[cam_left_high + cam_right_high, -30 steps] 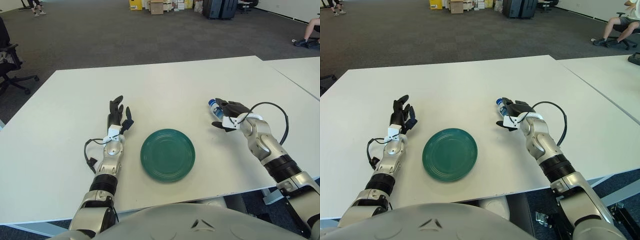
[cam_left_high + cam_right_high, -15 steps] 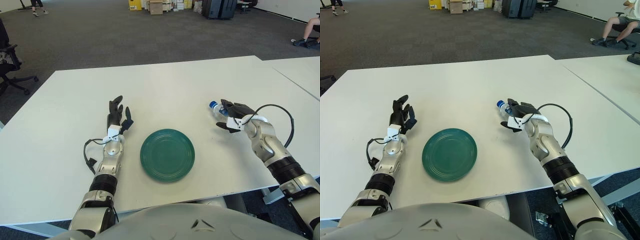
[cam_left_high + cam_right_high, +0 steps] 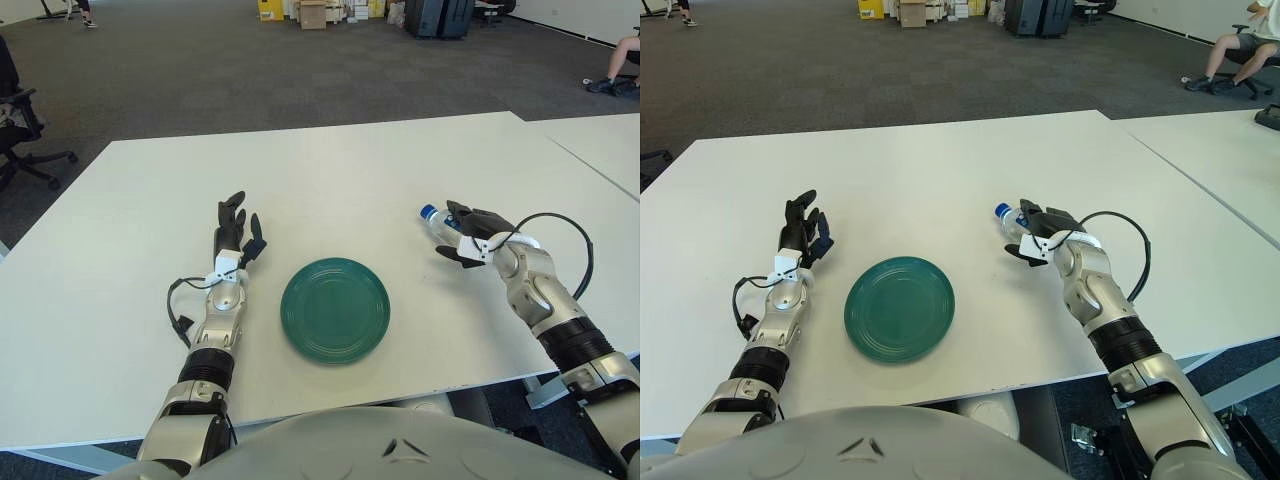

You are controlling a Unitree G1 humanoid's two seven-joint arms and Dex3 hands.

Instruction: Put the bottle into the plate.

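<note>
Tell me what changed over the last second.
The right hand, open by the bottle, drifted slightly right, away from the plate. The hand stayed open throughout. The plate and the left hand, beside it on the left, stayed put.

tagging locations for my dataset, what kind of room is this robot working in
Probably an open-plan office or lab: grey carpet floor, white table with a second beside it, an office chair at left, boxes stacked at the back.

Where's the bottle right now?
The bottle is by the open right hand, to the right of the green plate on the white table, with its blue cap pointing up and left. It is not on the plate.
</note>
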